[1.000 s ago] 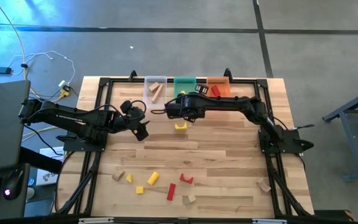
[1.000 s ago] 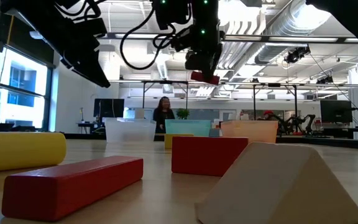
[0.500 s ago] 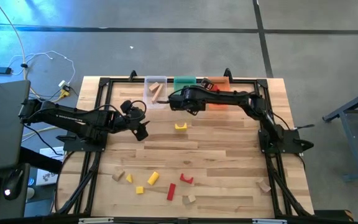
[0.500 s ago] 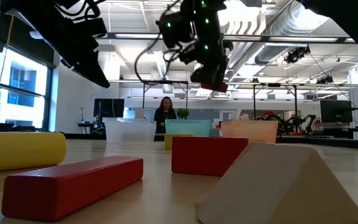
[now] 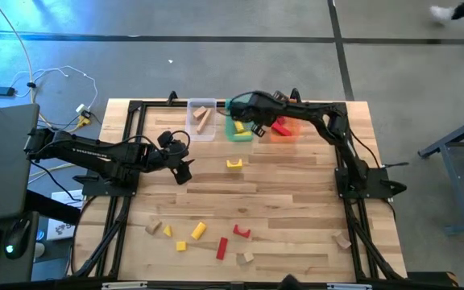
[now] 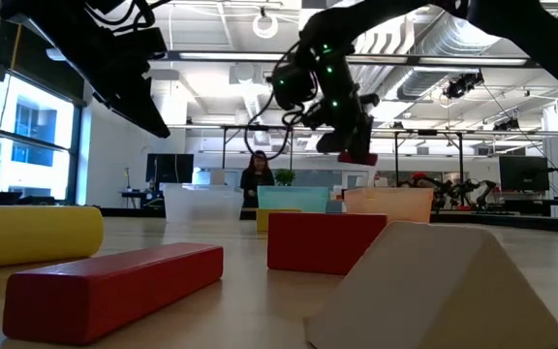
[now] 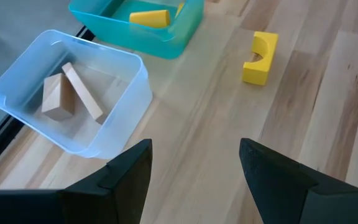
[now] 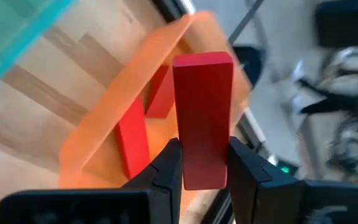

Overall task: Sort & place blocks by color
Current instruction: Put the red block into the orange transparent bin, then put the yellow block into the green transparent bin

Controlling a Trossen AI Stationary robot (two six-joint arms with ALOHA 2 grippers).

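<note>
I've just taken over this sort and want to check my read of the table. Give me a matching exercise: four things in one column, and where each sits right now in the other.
Things:
1. red block
2. yellow arch block
3. two tan blocks
4. yellow wedge

Places:
A. in the clear bin
B. in the green bin
C. gripped in the right hand, above the orange bin
D. on the bare table, just in front of the bins

Pairs: 1-C, 2-D, 3-A, 4-B
</note>
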